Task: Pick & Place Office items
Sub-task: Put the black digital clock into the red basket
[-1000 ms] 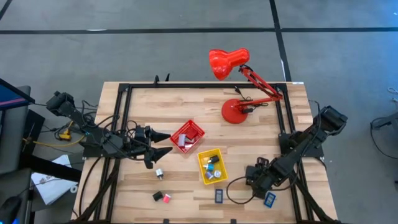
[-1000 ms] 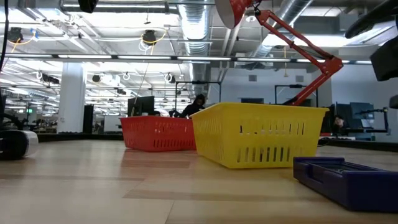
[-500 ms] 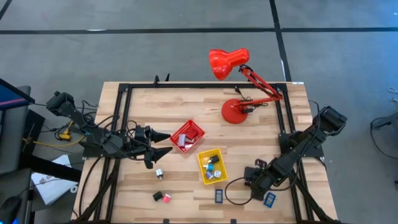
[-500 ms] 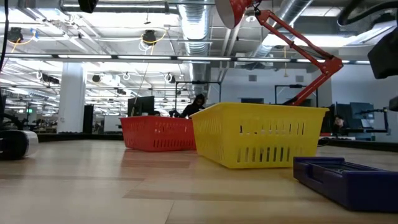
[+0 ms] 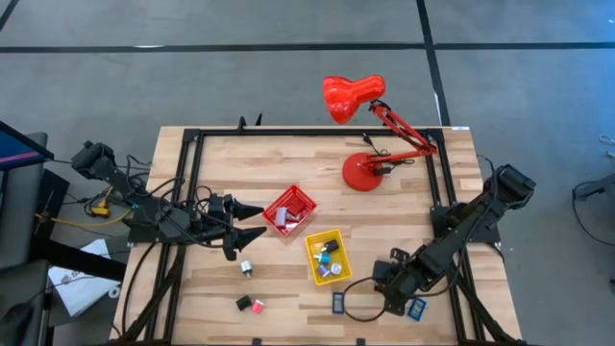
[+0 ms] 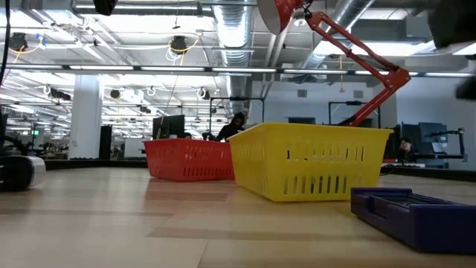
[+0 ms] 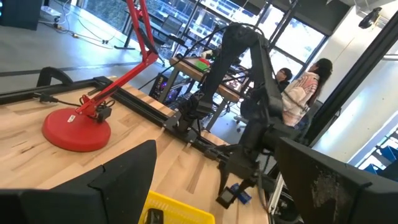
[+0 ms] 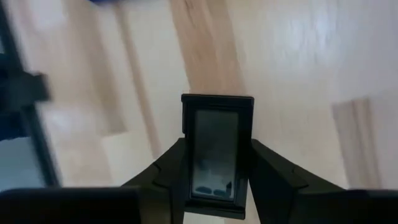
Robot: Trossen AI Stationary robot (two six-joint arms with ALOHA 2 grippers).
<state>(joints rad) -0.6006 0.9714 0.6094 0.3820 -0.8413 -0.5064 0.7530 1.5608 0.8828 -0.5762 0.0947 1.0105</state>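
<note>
Up close, the right wrist view shows a dark flat rectangle (image 8: 217, 152) clamped between the right gripper (image 8: 217, 174) fingers above bare wood. Overhead, that gripper (image 5: 384, 291) sits by the table's (image 5: 404, 207) front edge, between a dark piece (image 5: 338, 302) and a blue piece (image 5: 416, 308). Small items fill the yellow tray (image 5: 328, 258). The left gripper (image 5: 252, 222), fingers apart, waits beside the red tray (image 5: 289, 211).
</note>
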